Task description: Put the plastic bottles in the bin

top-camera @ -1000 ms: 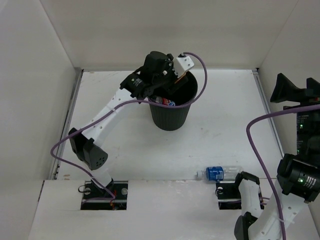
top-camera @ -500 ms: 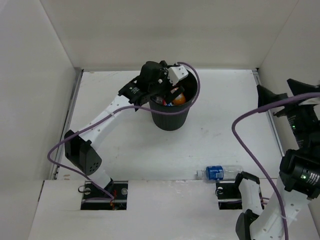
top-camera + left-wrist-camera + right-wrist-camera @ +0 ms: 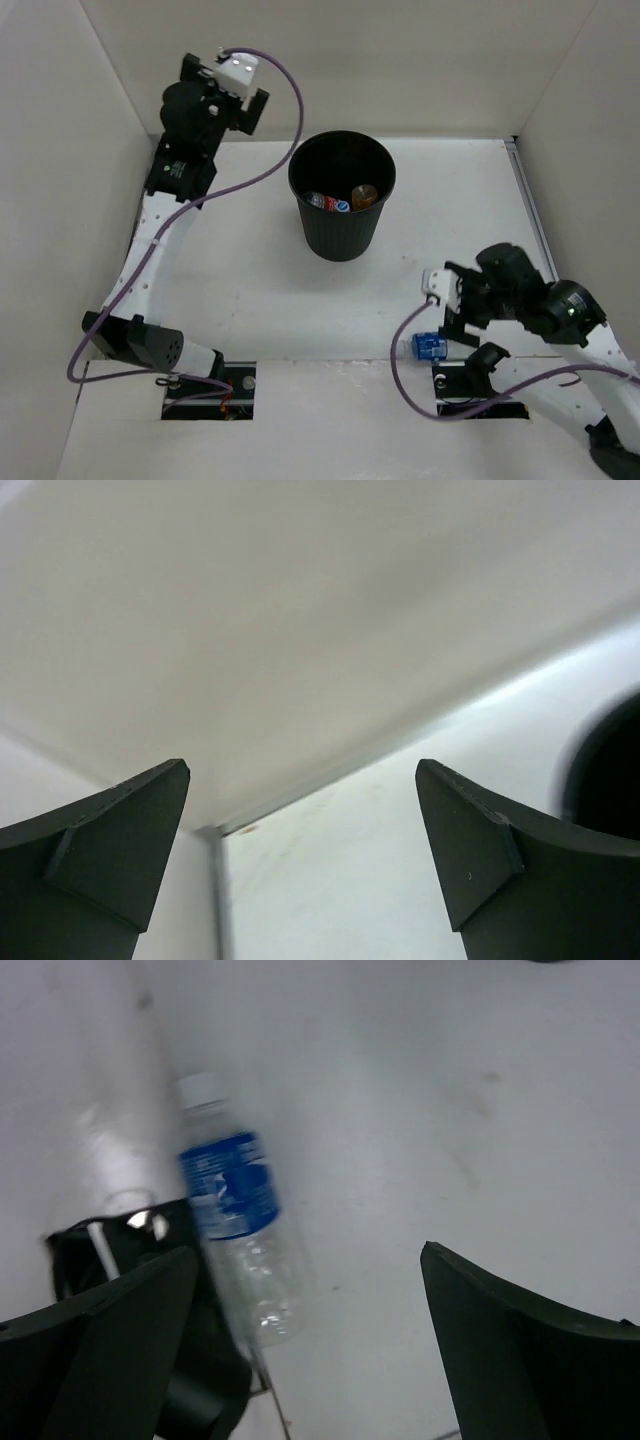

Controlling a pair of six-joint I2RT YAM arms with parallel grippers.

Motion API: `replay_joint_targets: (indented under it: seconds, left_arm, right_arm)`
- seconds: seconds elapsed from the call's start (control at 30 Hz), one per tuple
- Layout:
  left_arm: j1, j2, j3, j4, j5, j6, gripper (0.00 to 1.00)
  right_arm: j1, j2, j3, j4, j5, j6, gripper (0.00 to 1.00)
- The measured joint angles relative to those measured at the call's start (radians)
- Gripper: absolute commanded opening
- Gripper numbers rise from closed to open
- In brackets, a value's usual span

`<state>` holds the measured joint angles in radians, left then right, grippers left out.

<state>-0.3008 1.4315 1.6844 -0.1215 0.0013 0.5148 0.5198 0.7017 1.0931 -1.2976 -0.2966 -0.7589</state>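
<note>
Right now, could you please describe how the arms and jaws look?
Both the left arm and right arm have white links and black joints. A purple cable runs to a white wrist block on each. The jaws are dark wedges.

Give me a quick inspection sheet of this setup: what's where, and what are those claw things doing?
Surface: white table, faint scuffs.
Job's things: black bin upright, with the red-label bottle and orange bottle inside; blue-label bottle lying on the table by the right arm's base.
Clutter: nothing seen.
Grippers: left end effector open, empty, facing the back corner; right end effector open, above the blue-label bottle.
Cables: a purple cable loops loose along each arm.
Surroundings: plain white walls.
</note>
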Motion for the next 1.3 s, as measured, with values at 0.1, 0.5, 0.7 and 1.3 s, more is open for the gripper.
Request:
replay_joint_targets:
  seconds: [0.1, 0.5, 0.7, 1.3]
  left_arm:
    - [0.097, -0.043, 0.000, 0.032, -0.042, -0.001, 1.00]
    - [0.366, -0.358, -0.024, 0.060, -0.072, -0.044, 1.00]
    - [0.399, -0.418, -0.024, 0.057, -0.053, -0.061, 1.00]
    - [0.421, -0.387, 0.066, -0.003, 0.009, -0.068, 1.00]
  right_arm:
    - [0.228, 0.004, -0.068, -0.057, 0.038, 0.059, 0.98]
    - [0.449, 0.240, -0.243, 0.080, 0.096, 0.110, 0.97]
    - [0.428, 0.393, -0.281, 0.225, 0.104, 0.125, 0.95]
    - [0.576, 0.613, -0.341, 0.348, 0.113, 0.162, 0.84]
